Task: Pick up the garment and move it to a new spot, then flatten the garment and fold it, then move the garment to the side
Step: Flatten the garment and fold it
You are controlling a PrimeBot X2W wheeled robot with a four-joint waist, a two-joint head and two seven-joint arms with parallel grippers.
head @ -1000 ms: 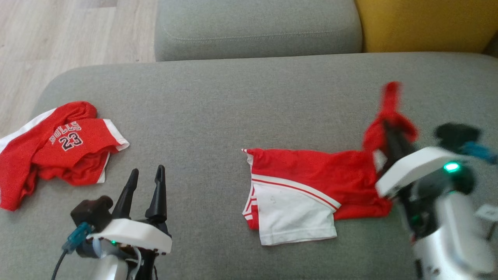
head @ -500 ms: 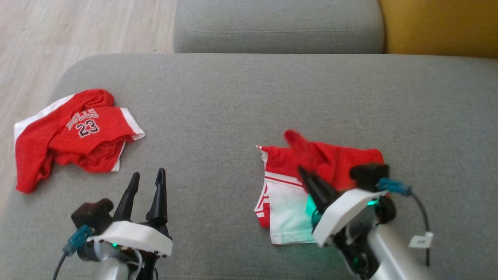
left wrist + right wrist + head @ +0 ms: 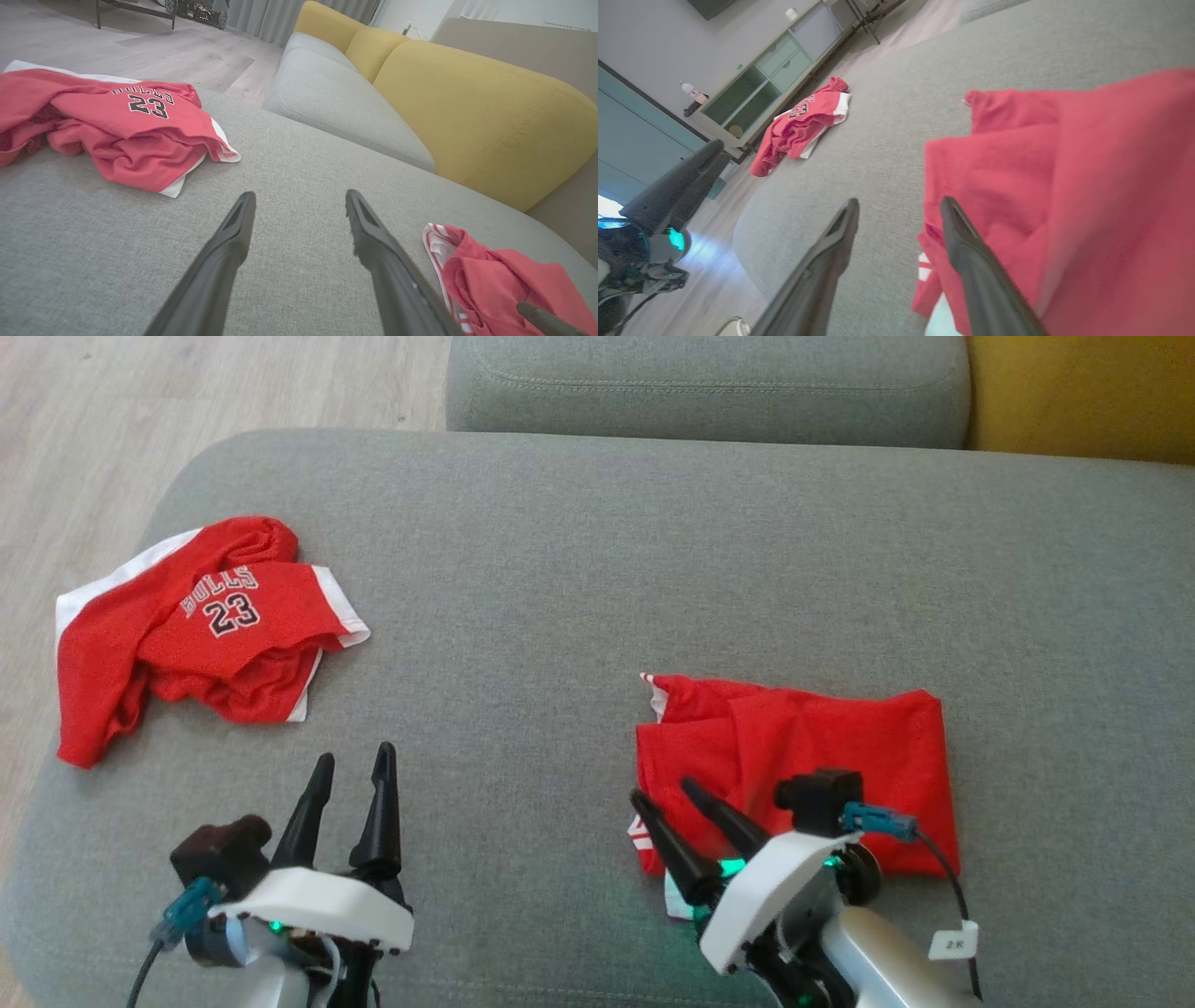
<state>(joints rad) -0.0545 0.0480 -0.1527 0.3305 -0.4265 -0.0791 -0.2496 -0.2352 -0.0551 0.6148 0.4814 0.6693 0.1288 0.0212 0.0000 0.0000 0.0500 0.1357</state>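
The garment (image 3: 803,747) is a pair of red shorts with white trim, lying folded on the grey sofa seat (image 3: 597,569), red side up. It also shows in the left wrist view (image 3: 495,275) and the right wrist view (image 3: 1064,177). My right gripper (image 3: 665,791) is open over the garment's near left corner with nothing between its fingers (image 3: 900,201). One finger lies over the red cloth and the other over bare cushion. My left gripper (image 3: 354,755) stands open above bare cushion, well to the garment's left (image 3: 300,196).
A crumpled red jersey with the number 23 (image 3: 205,635) lies at the seat's far left (image 3: 117,116) (image 3: 798,121). Behind are another grey cushion (image 3: 709,383) and a yellow one (image 3: 1083,392). Wooden floor (image 3: 187,383) lies past the left edge.
My right gripper swung the red cloth from the right over the white part, laid it down, opened and let go. The head camera has shifted. The left arm stayed put.
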